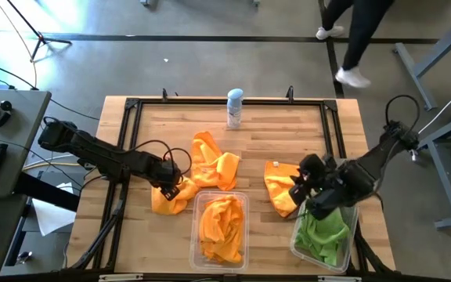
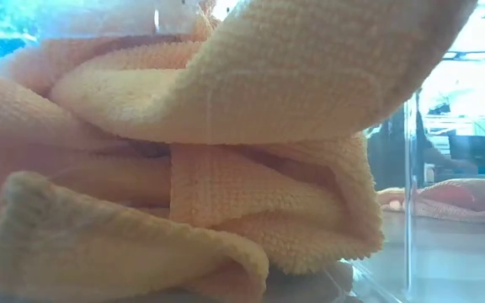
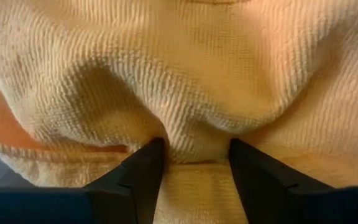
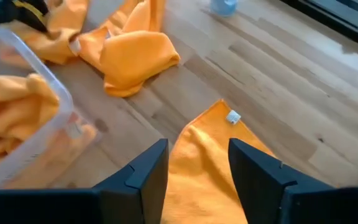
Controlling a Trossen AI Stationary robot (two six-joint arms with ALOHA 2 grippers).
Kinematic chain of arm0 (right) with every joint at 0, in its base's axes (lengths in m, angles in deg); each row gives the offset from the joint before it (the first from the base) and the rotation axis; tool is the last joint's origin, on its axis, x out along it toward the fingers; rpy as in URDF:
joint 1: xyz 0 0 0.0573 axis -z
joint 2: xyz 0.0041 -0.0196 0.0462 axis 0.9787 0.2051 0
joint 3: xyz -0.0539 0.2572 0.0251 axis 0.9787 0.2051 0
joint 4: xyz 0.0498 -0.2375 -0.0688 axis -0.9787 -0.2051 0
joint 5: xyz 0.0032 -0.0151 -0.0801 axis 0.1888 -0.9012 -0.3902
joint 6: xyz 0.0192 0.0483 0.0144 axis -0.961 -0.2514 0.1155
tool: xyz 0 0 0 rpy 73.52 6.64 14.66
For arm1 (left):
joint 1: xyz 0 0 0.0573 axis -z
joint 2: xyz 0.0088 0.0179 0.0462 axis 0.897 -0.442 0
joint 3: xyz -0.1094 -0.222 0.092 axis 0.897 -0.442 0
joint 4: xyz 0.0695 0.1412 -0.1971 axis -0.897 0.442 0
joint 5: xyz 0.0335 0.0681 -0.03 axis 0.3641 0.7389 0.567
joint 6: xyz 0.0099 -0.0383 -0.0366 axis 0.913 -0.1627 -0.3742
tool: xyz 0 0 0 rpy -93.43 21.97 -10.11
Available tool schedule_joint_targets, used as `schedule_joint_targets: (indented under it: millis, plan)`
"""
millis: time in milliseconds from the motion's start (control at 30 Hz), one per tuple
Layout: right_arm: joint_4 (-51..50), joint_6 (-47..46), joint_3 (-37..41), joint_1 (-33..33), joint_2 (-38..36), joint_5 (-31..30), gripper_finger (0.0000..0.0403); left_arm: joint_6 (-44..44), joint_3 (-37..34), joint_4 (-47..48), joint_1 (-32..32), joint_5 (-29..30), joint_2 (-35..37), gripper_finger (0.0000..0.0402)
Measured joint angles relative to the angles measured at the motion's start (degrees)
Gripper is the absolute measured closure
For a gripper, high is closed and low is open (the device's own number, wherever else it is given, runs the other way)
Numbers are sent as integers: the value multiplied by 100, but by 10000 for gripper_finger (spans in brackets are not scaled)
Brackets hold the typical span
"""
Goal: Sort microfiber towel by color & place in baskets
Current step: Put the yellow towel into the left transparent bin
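Left pincer (image 1: 169, 185) is down on an orange towel (image 1: 169, 197) near the middle of the desk, just left of the orange-filled basket (image 1: 220, 229); the wrist view shows its fingers (image 3: 135, 180) spread with a fold of that cloth bunched between them, closing on it. Right pincer (image 1: 302, 193) hovers over another orange towel (image 1: 279, 186) lying just beside the basket holding green cloths (image 1: 324, 233) at the front right corner. Its fingers (image 4: 143, 177) stand apart above the fabric, released, nothing in them. A third orange towel (image 1: 212, 163) sits crumpled mid-desk. The spray can (image 1: 234, 108) stands at the back edge. A person (image 1: 349, 35) walks beyond the desk.
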Motion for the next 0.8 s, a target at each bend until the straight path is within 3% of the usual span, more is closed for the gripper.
schedule_joint_targets:
  millis: [133, 300, 467, 600, 800]
  plan:
    - [344, 1023, 0, 437, 2, 229, 274, -198, -87, -31, 55, 26, 0, 273]
    - [503, 1969, 0, 856, 2, 391, 326, -286, -74, 3, 74, 46, 11, 386]
    - [502, 2779, 1, 1035, 2, 400, 389, -318, 335, 679, 133, 176, 205, 397]
    - [832, 3262, 388, 1162, -169, 499, 395, -364, 1079, 1587, 327, 625, 540, 399]
    - [2818, 4142, 1951, 1431, -1151, 1049, 400, -379, 2385, 2448, 705, 1397, 947, 400]
